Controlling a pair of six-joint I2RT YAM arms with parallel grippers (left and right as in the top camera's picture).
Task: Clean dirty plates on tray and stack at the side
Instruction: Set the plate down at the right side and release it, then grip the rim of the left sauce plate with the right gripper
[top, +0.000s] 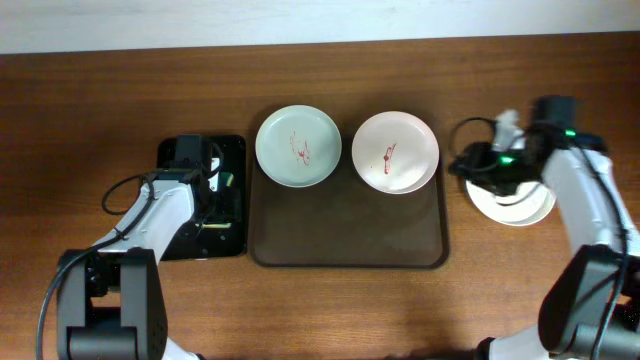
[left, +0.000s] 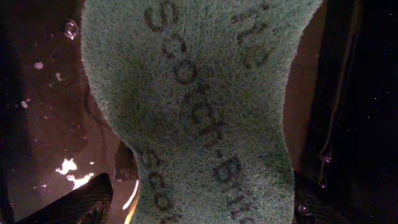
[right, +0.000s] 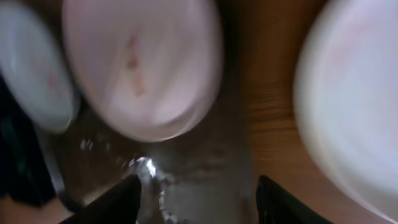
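Three plates are showing: green plate (top: 297, 146) and pink plate (top: 395, 151) along the one brown tray's (top: 348, 248) far edge, white plate (top: 520, 212) on the table (top: 100, 100). One black tray (top: 232, 246) is holding one sponge (left: 199, 112).

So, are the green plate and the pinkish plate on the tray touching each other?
Apart. The overhead view shows a strip of dark tray between the green plate and the pinkish plate.
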